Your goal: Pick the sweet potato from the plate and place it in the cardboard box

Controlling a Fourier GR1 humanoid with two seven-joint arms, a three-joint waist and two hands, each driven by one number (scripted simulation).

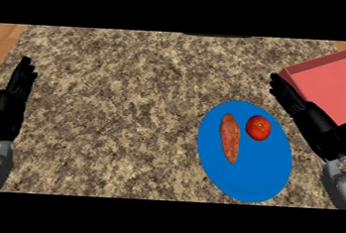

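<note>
A long orange-brown sweet potato [230, 138] lies on the left half of a blue plate [257, 180] at the counter's right. Beside it on the same plate sits a red tomato [258, 127]. A pinkish-red box [331, 87] with an open top stands at the far right, partly cut off by the edge. My right hand [311, 121] is open, fingers straight and pointing up-left, between the plate and the box, touching neither vegetable. My left hand [8, 105] rests open at the left edge, fingers up.
The speckled granite counter [125, 101] stretches across the view. Wooden surface shows past its corners at the top left [4, 37] and top right.
</note>
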